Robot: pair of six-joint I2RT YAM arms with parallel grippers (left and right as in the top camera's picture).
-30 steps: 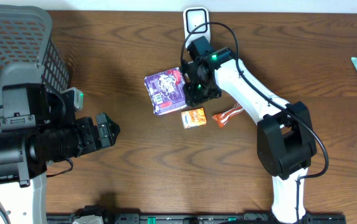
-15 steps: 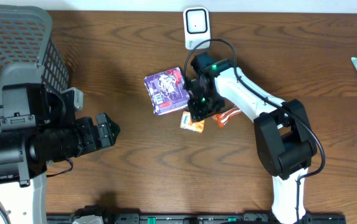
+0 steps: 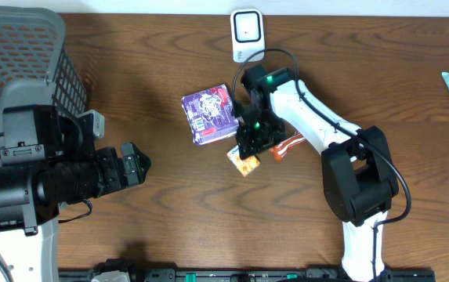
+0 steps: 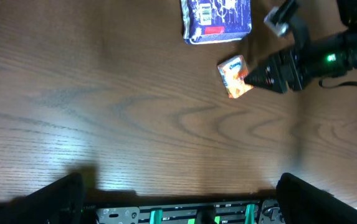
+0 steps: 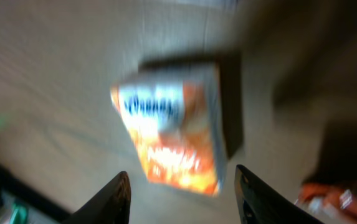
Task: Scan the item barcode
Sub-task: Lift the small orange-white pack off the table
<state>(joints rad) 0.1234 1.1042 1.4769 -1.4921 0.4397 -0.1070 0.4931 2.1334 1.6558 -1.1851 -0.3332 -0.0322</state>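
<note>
Item: a small orange packet point(image 3: 245, 164) lies flat near the middle of the table. It looks like the piece to be scanned, just beside a purple pouch point(image 3: 208, 116) and an orange-red wrapper point(image 3: 288, 145).
Right claw: the right claw point(image 3: 249, 150) hangs directly over the orange packet. Its fingers point(image 5: 117, 198) are spread to either side, with nothing pinched between them as far as the wrist view shows.
Left claw: the left claw point(image 3: 139, 164) is spread wide and holds nothing. It sits well apart from the items, toward the table's left edge beside the grey basket point(image 3: 20, 39).
Scanner: a white scanner point(image 3: 246, 30) stands at the table's back edge, well apart from the packet.
Done: by the look of it, the approach and a nudge that turned the packet; the claw is lined up for a pick.
Left: closing on the packet, lifting it, carrying it to the scanner and turning its barcode toward the scanner.
Hard to make out: the right wrist view is heavily blurred, so print on the packet is unreadable and no barcode can be found on it. From overhead the claw covers part of the packet. Whether a fingertip touches the packet's edge cannot be told.
</note>
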